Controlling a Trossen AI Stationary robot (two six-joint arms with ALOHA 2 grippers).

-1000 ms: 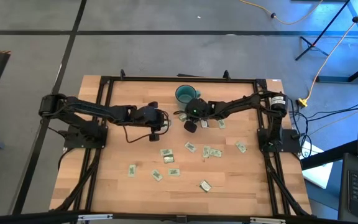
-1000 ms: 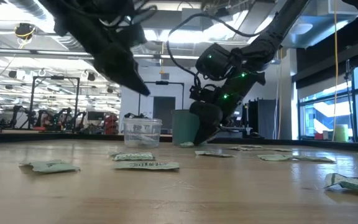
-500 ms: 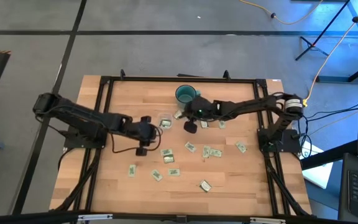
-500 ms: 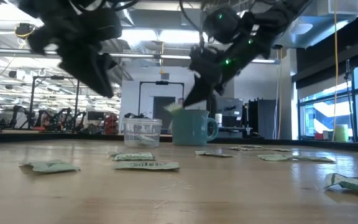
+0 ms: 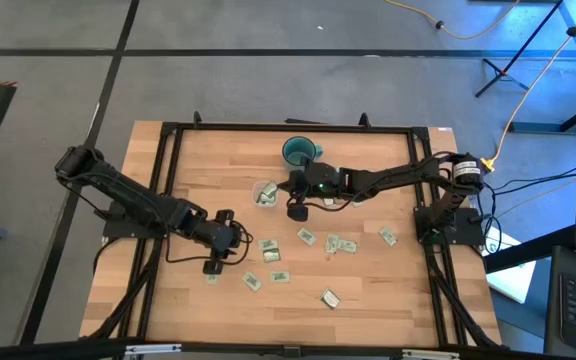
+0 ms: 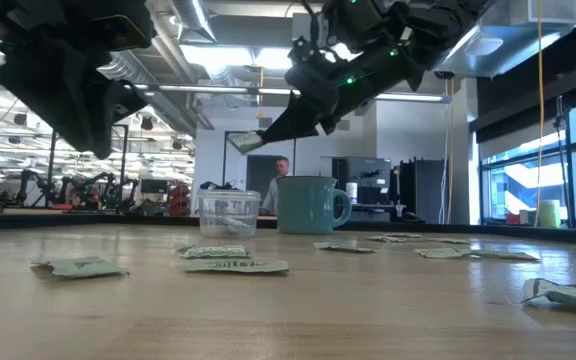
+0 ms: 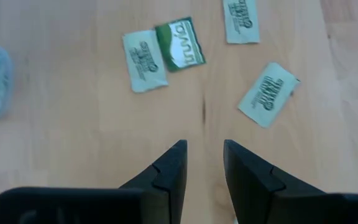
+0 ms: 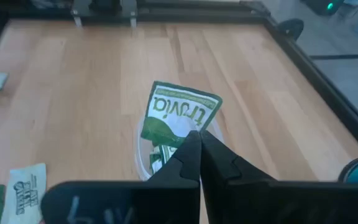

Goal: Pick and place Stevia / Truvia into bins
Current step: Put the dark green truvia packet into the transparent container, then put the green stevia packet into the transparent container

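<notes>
One Truvia packet (image 8: 178, 115) has been lifted off the table (image 5: 368, 280) by the right end effector (image 8: 199, 144), clamped on it above the clear bin (image 5: 265, 193), ready to drop, while the left end effector (image 7: 202, 163), open and empty, has withdrawn over loose packets (image 7: 144, 60)

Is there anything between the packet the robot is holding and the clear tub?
No, just air. In the low view the right hand holds the packet above the clear tub, nothing between them.
</notes>
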